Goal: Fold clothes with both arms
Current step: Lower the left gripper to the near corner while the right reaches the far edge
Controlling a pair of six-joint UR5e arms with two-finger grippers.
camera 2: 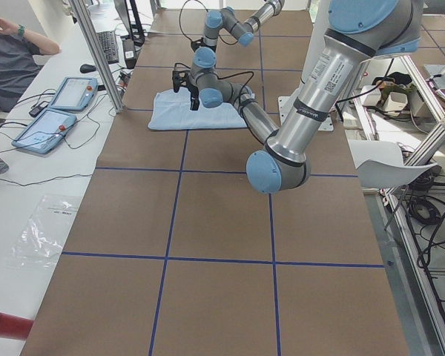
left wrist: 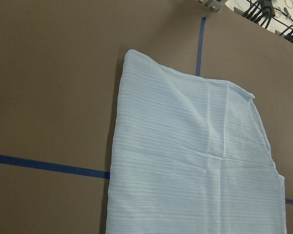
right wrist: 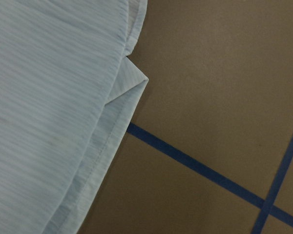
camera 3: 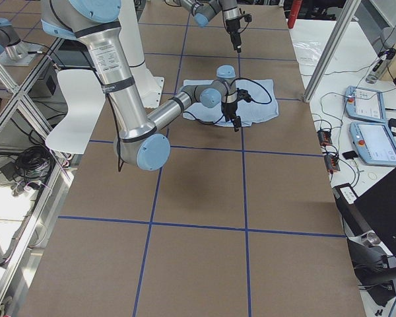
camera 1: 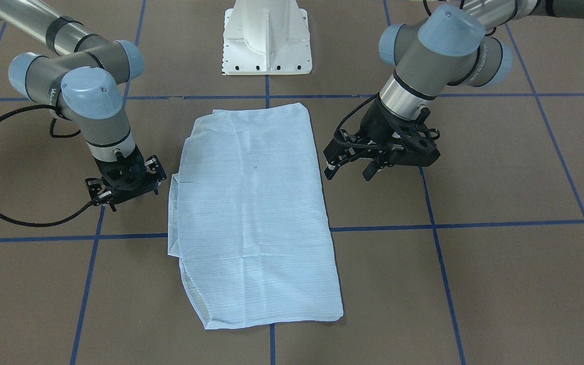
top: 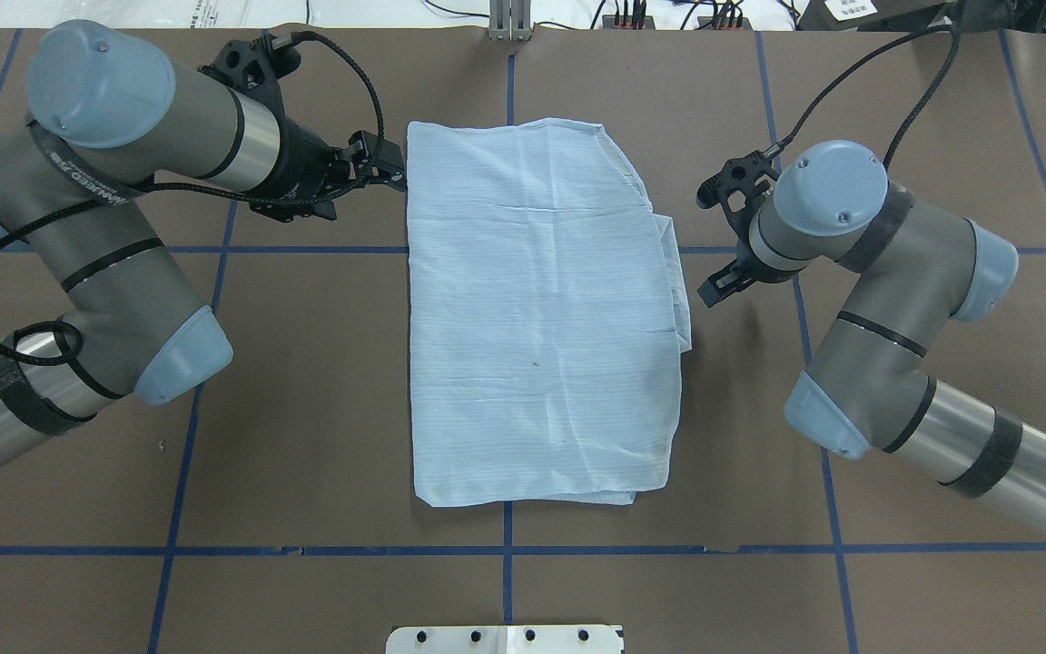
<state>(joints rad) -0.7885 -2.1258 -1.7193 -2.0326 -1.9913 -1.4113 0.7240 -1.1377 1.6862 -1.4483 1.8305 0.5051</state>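
The clothes are one light-blue striped shirt (camera 1: 256,213), folded into a long rectangle and lying flat on the brown table (top: 305,409). It also shows from above, shirt (top: 541,309), with a layered edge sticking out on its right side. My left gripper (camera 1: 349,175) hovers open beside the shirt's long edge, near its far corner in the overhead view, left gripper (top: 389,171). My right gripper (camera 1: 131,195) stands open just off the opposite edge, right gripper (top: 714,291). Neither holds anything. The left wrist view shows the shirt's corner (left wrist: 195,161); the right wrist view shows its layered edge (right wrist: 49,97).
The white robot base (camera 1: 266,45) stands behind the shirt's near end. Blue tape lines (top: 305,249) grid the table. A seated person (camera 2: 7,59) and control tablets (camera 2: 55,111) are at a side desk beyond the table's far edge.
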